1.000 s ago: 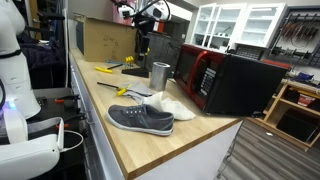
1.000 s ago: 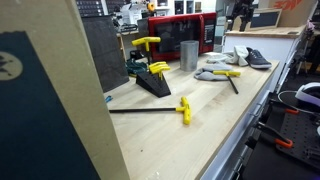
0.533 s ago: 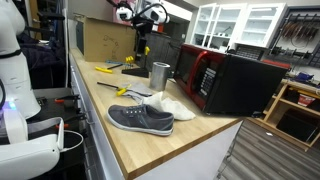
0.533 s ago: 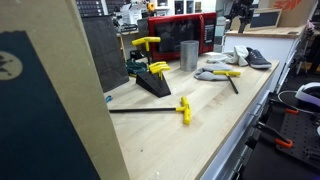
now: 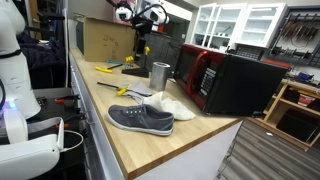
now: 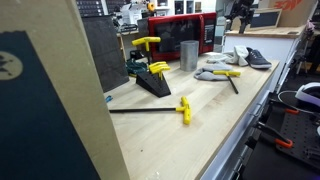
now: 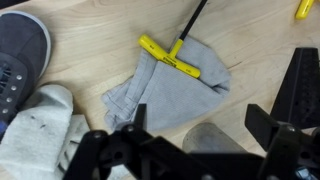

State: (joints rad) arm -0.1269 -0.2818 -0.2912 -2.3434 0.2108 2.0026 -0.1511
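The gray cloth (image 7: 165,100) lies crumpled flat on the wooden desk (image 7: 100,25), about midway along it and toward the open long edge rather than the side where the appliances stand. A yellow T-handle hex key (image 7: 168,58) rests across the cloth's upper fold, its handle touching the fabric and its dark shaft running off onto bare wood. The gripper (image 7: 215,125) hangs well above this spot, touching nothing, its two dark fingers (image 7: 295,95) spread wide apart with the cloth showing between them; in an exterior view the gripper (image 5: 143,43) sits high over the desk. Just beside the cloth, toward the desk's end corner, lies a white sock (image 7: 35,140), and against it a gray sneaker (image 7: 20,50), sole down. A metal cup (image 5: 160,74) stands upright near the cloth on the inner side, with a red and black microwave (image 5: 225,80) behind it. At the opposite end a cardboard box (image 5: 105,40) stands by the corner.
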